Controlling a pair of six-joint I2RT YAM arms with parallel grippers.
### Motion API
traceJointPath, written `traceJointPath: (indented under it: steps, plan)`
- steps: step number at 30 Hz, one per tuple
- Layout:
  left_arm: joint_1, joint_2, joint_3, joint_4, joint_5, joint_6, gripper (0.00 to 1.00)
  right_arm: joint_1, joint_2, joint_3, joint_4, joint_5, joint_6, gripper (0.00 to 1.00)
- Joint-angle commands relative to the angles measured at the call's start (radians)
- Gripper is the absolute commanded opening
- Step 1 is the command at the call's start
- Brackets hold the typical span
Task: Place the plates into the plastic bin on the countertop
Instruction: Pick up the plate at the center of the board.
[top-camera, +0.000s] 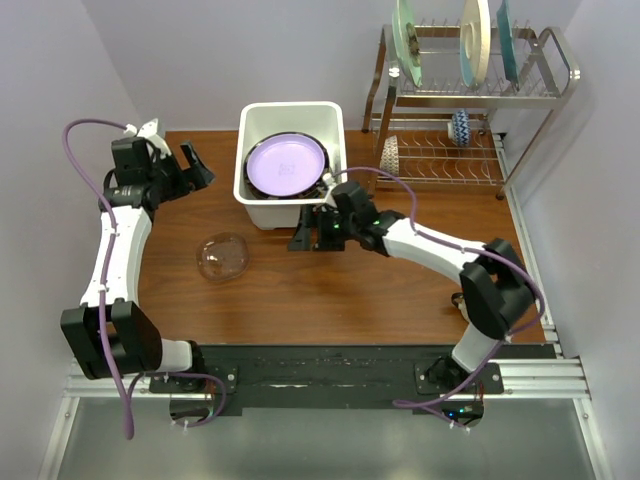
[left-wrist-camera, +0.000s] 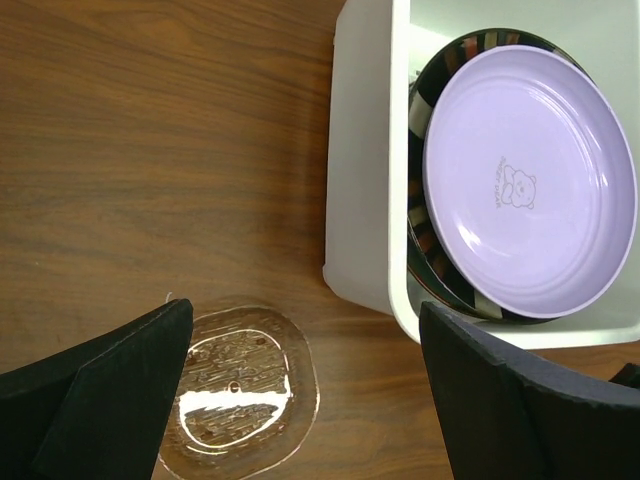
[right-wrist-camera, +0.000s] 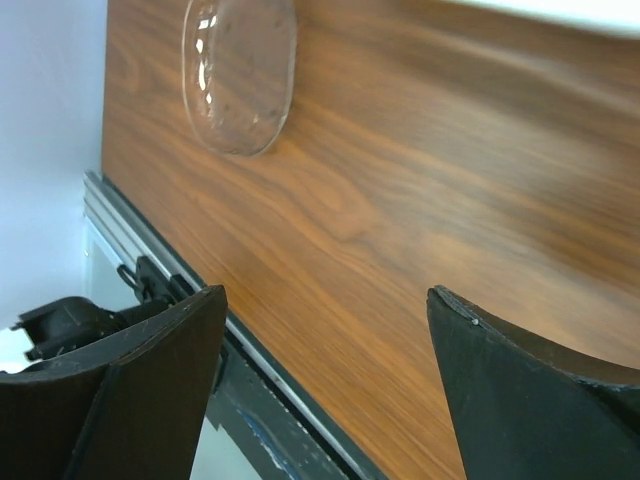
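Note:
A lilac plate (top-camera: 286, 165) (left-wrist-camera: 525, 195) lies in the white plastic bin (top-camera: 252, 150) (left-wrist-camera: 370, 170), on top of a black-rimmed striped plate (left-wrist-camera: 430, 260). A clear glass plate (top-camera: 223, 256) (left-wrist-camera: 238, 390) (right-wrist-camera: 240, 70) rests on the brown countertop (top-camera: 380, 290) to the front left of the bin. My left gripper (top-camera: 200, 167) (left-wrist-camera: 305, 310) hovers open left of the bin, above the countertop, holding nothing. My right gripper (top-camera: 312, 238) (right-wrist-camera: 327, 292) stands open and without load just in front of the bin's near wall, right of the glass plate.
A metal wire dish rack (top-camera: 470, 110) stands at the back right, with three large plates upright on its top tier and small dishes below. A black rail (top-camera: 350, 360) (right-wrist-camera: 270, 400) runs along the countertop's near edge. Walls close off the left and the back.

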Motion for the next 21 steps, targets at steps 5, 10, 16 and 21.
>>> traceJointPath:
  steps: [5, 10, 16, 21]
  plan:
    - [0.02, -0.038, -0.064, 0.085, 0.033, 0.022, 1.0, 0.125, 0.156, 0.187, -0.001, 0.089, 0.021, 0.81]
    - [0.031, -0.04, -0.091, 0.105, 0.038, 0.027, 1.0, 0.174, 0.239, 0.258, 0.03, 0.113, 0.04, 0.77]
    - [0.059, -0.035, -0.108, 0.122, 0.067, 0.021, 1.0, 0.2, 0.329, 0.305, 0.072, 0.144, 0.075, 0.69]
    - [0.08, -0.037, -0.127, 0.137, 0.099, 0.012, 1.0, 0.217, 0.375, 0.348, 0.073, 0.17, 0.083, 0.66]
